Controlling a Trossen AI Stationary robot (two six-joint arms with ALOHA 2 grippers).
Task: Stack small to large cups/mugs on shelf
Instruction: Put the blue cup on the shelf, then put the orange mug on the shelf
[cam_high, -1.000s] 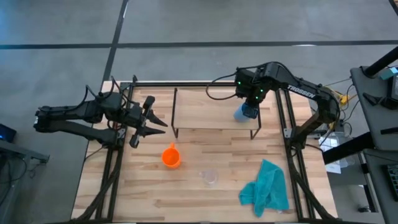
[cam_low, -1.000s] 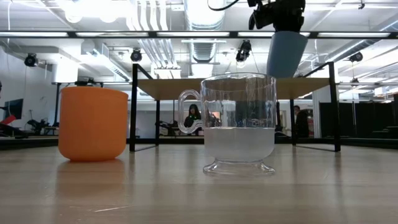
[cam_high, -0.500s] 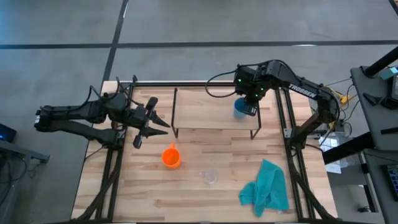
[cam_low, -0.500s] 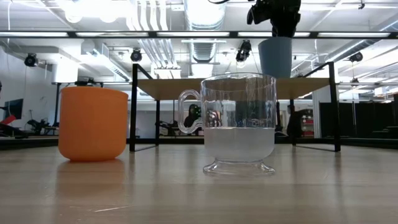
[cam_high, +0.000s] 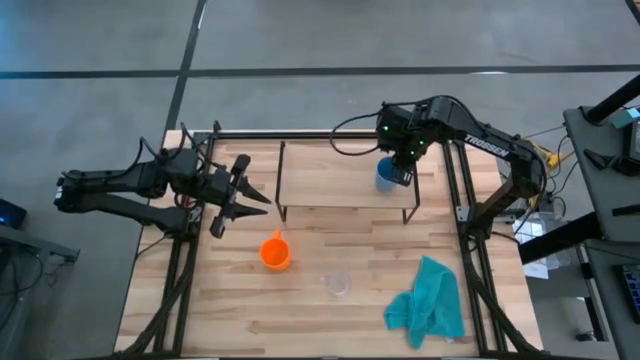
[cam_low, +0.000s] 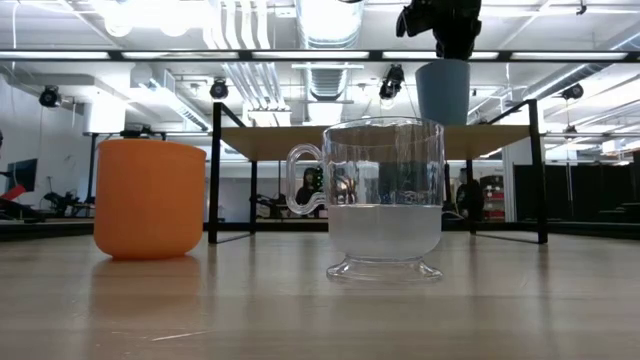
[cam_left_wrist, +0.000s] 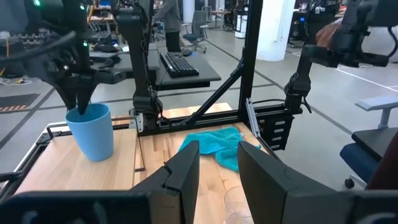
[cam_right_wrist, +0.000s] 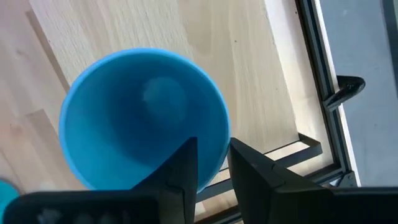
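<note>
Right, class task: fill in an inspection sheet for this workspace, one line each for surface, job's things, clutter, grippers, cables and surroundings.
Surface: light-wood table inside a black frame; low light-wood shelf on thin black legs at its far side.
Job's things: round blue cup upright on the shelf's right end; orange handled cup and clear transparent cup upright on the table.
Clutter: crumpled teal cloth near the right front.
Grippers: right gripper part open at the blue cup's rim; left gripper open, left of the shelf.
Cables: black cable along the right arm.
Surroundings: concrete floor; desks, chairs and a person beyond.
</note>
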